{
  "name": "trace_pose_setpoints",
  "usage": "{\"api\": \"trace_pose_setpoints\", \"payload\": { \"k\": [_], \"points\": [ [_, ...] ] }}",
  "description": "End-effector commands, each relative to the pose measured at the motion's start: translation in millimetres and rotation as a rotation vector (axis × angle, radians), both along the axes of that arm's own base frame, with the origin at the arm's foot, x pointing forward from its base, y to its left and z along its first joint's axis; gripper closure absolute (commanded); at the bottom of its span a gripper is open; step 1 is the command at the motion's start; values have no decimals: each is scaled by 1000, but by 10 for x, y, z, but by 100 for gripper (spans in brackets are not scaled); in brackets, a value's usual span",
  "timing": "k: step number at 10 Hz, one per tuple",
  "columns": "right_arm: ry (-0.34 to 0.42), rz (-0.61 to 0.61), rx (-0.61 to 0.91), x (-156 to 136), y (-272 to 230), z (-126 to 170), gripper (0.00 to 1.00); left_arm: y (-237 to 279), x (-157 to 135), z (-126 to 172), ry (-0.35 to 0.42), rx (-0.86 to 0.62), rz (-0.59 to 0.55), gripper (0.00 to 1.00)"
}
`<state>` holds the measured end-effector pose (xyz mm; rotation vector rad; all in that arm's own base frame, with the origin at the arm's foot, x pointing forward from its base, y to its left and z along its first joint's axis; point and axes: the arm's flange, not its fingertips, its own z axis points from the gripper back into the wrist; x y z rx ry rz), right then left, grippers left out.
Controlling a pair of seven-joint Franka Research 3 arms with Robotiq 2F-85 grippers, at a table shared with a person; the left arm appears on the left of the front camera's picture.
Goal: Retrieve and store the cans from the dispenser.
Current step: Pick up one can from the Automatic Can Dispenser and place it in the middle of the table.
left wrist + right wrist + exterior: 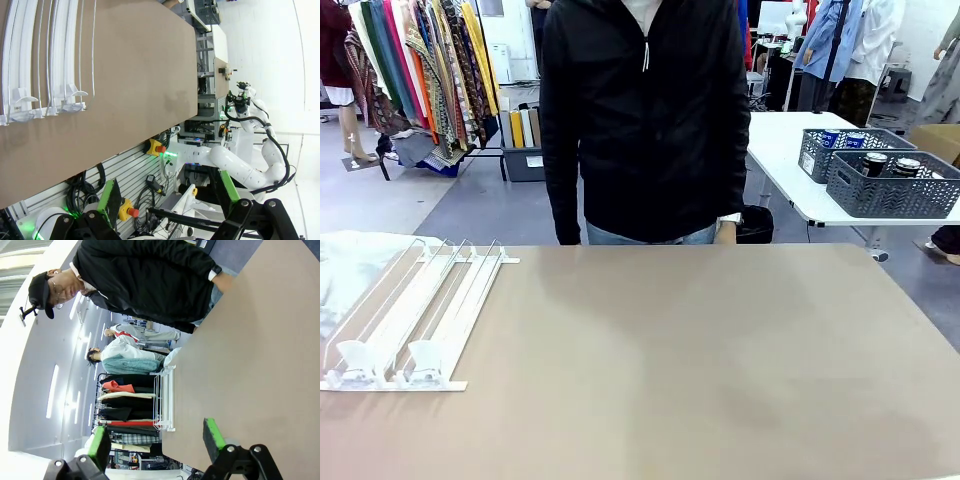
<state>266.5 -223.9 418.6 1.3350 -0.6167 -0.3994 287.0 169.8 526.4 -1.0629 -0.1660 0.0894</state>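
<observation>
A: From the front, what is showing?

B: The dispenser point(415, 315) is lying at the left side of the brown table point(700, 360), its rails sloping down to the near edge, lanes bare. A person in a black jacket point(645, 120) is standing at the far edge. Behind, on a white side table, two grey baskets point(895, 185) are holding cans point(875, 162) with dark bodies and silver tops, and some blue ones are peeking out of the farther basket.

A: And the left wrist camera?

B: The left gripper point(172, 210) is hanging off the table's near side, its green-padded fingers point(107, 197) standing wide apart with nothing between them. This view is rolled sideways, so the dispenser's front stops point(45, 100) are sitting at the upper left. The other white arm point(240, 170) is showing farther off.

A: The right wrist?

B: The right gripper point(156, 440) is holding its jaws spread too, empty, over bare tabletop. The dispenser point(165, 397) is lying well beyond it, and the person is leaning at the table's far edge, with clothes racks point(125, 410) behind.
</observation>
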Motion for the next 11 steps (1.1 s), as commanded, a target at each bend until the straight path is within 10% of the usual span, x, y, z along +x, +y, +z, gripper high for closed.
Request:
{"api": "trace_pose_setpoints", "payload": {
  "k": [1, 11],
  "points": [
    [-12, 6, -5, 3, -9, 26, 0, -9, -7, 3, -21, -15, -3, 0],
    [-12, 6, -5, 3, -9, 26, 0, -9, -7, 3, -21, -15, -3, 0]
  ]
}}
